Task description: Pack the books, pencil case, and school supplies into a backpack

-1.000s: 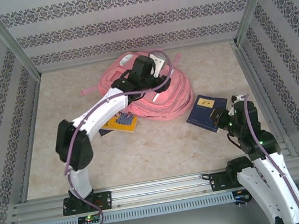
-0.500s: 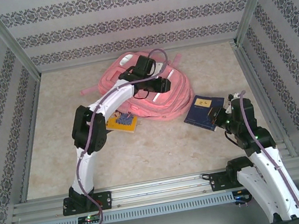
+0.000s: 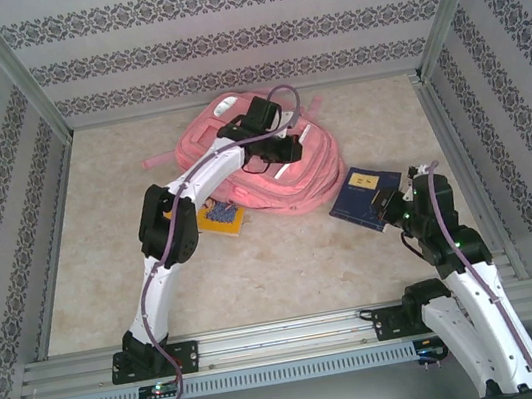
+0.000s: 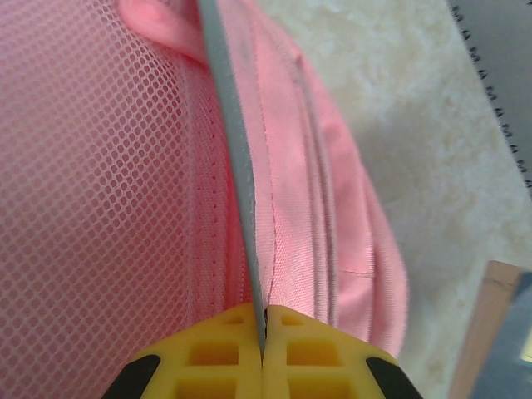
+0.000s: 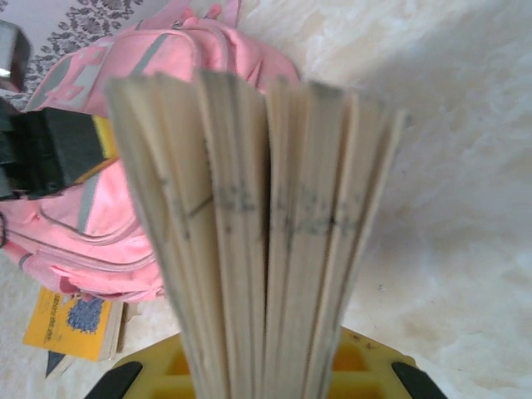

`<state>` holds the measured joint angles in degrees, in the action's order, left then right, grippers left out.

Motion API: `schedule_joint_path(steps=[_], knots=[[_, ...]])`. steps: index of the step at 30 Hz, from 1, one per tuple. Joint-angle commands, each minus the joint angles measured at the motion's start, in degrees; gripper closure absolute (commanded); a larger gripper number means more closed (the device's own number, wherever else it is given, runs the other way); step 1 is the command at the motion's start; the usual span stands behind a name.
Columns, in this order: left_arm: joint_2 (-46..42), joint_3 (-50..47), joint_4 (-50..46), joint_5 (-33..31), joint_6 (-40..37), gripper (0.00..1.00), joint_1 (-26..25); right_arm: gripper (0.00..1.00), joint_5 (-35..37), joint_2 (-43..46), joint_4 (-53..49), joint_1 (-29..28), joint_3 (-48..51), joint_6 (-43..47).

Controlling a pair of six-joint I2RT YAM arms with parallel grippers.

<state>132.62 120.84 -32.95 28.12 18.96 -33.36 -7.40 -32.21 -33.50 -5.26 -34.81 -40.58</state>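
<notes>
While left arm (image 3: 203,174) spans backpack (image 3: 314,167) — yellow book (image 3: 220,218) beside, navy book (image 3: 359,195) near.

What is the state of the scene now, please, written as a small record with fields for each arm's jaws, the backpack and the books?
left jaws: shut on the grey strip of the backpack
right jaws: shut on the navy book, at its page edge
yellow book: flat on the table, beside the backpack
backpack position: lying on the table, far centre
</notes>
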Motion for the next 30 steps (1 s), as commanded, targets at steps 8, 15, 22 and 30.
schedule_joint_path(steps=[8, 15, 22, 30], knots=[[-14.5, 3.3, -10.8, 5.5, 2.3, 1.00, 5.8, 1.00, 3.8, 0.8, 1.9, 0.8, -5.9, -3.6], [-21.2, -1.7, -2.9, 19.4, 9.3, 1.00, 12.3, 1.00, -7.8, -3.6, 19.2, 0.7, 0.2, -15.8], [-16.9, 7.3, -7.6, 24.5, 8.9, 1.00, 12.4, 1.00, -8.5, -12.0, 39.3, -3.6, 5.4, -28.7], [-14.8, 9.0, -6.7, 26.4, 10.5, 1.00, 12.4, 1.00, -1.1, -23.1, 52.6, -11.7, 4.7, -31.7]])
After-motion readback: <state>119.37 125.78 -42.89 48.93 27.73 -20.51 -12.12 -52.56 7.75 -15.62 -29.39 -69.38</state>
